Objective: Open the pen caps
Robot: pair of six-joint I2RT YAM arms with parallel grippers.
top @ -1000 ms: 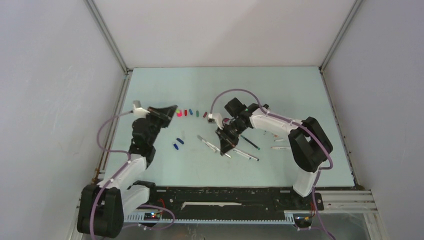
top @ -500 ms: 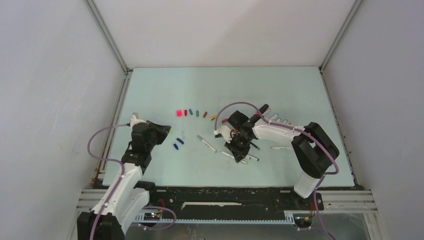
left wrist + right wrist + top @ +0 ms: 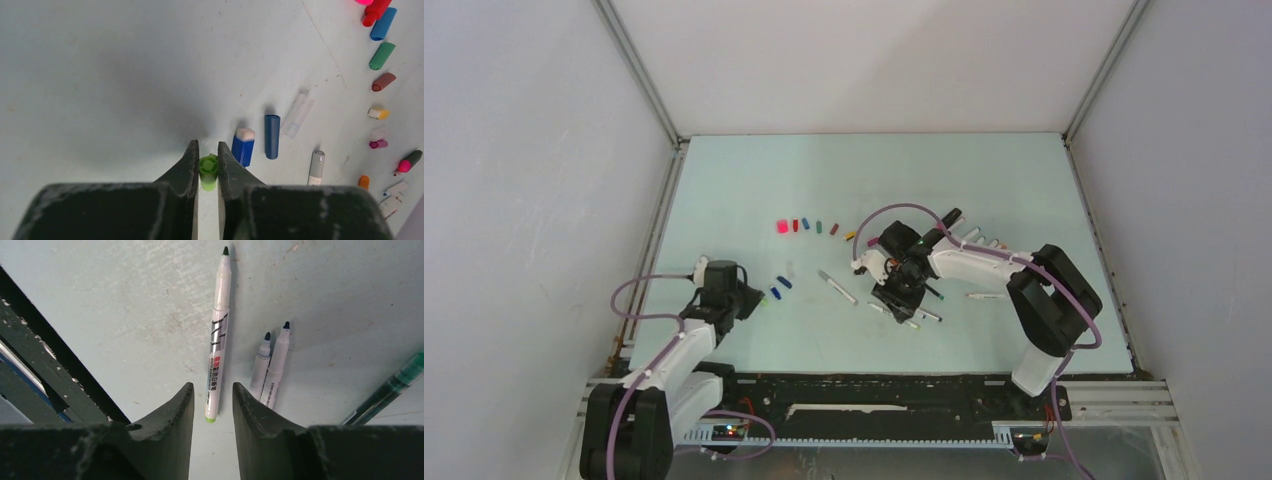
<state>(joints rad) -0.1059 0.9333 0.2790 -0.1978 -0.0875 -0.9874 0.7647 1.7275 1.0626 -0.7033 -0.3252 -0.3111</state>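
My left gripper (image 3: pixel 206 149) is shut on a small bright-green pen cap (image 3: pixel 208 170), low over the table; in the top view it (image 3: pixel 754 298) is at the near left. Two blue caps (image 3: pixel 243 146) (image 3: pixel 272 136) lie just right of it. A row of caps, red (image 3: pixel 375 11), blue (image 3: pixel 383 23), green (image 3: pixel 382 55) and dark red (image 3: pixel 383 81), lies farther off. My right gripper (image 3: pixel 212 386) is open. An uncapped white pen with a green end (image 3: pixel 218 340) lies on the table between its jaws, untouched. In the top view this gripper (image 3: pixel 900 296) is at centre right.
Two more uncapped white pens (image 3: pixel 270 365) lie right of my right gripper, and a dark green pen (image 3: pixel 390 387) farther right. A grey-ended pen (image 3: pixel 837 288) lies between the arms. More pens (image 3: pixel 986 296) lie at the right. The black frame rail (image 3: pixel 45 375) is close on the right gripper's near side.
My left gripper has drawn back from the row of caps toward the near left, carrying the green cap. My right gripper moved a little right and nearer, then stayed low over the pens.
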